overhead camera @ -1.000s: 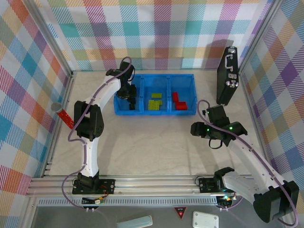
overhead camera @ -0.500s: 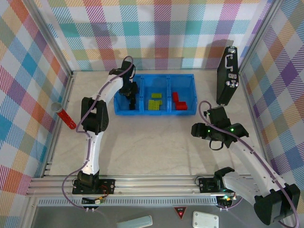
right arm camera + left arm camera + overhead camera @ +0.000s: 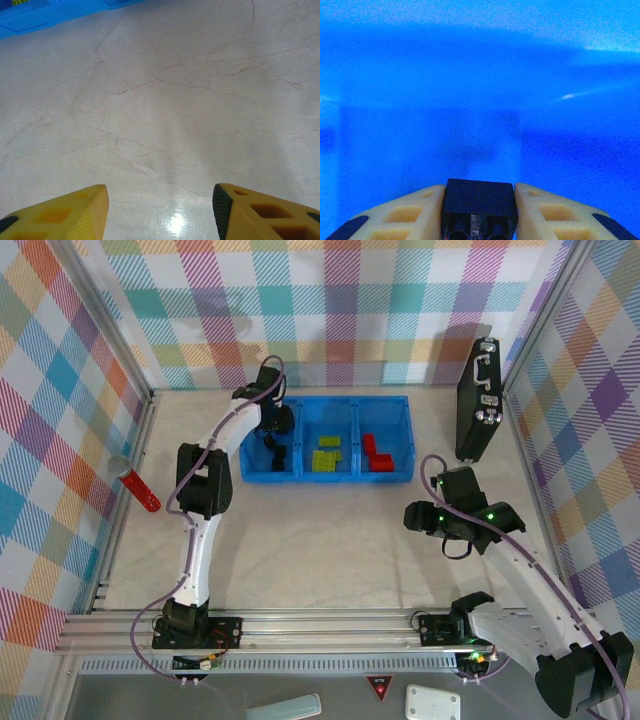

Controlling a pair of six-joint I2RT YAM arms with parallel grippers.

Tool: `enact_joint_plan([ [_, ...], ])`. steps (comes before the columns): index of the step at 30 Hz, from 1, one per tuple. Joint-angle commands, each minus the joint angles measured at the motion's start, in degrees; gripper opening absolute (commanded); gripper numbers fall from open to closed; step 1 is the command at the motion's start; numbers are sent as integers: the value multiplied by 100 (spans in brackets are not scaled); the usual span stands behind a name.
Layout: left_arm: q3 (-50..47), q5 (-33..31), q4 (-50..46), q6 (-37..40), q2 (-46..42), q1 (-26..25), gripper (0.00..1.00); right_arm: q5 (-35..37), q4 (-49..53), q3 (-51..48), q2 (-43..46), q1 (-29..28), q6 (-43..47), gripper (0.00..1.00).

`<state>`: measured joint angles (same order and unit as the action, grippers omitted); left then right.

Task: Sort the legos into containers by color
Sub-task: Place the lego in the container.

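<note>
Well clear of blue tray (image 3: 325, 478): red cylinder (image 3: 137, 490) leftward, black case (image 3: 478, 400) rightward.

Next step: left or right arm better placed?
Left. The left gripper is shut on a black brick in the left compartment of the tray, so it probably needs only to release. The right gripper is open over bare table, apart from the tray.
</note>
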<state>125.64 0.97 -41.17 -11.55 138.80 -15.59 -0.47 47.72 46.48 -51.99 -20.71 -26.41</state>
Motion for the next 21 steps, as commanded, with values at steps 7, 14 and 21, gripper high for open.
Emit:
enact_joint_plan([
  [7, 210, -27, 7, 100, 296, 57, 38, 110, 135, 10, 155, -38, -97, 59],
  [14, 147, -27, -40, 92, 251, 57, 45, 96, 133, 37, 121, -36, -57, 59],
  [21, 131, -80, -78, 116, 19, 57, 49, 160, 96, 92, 119, -32, 22, 59],
])
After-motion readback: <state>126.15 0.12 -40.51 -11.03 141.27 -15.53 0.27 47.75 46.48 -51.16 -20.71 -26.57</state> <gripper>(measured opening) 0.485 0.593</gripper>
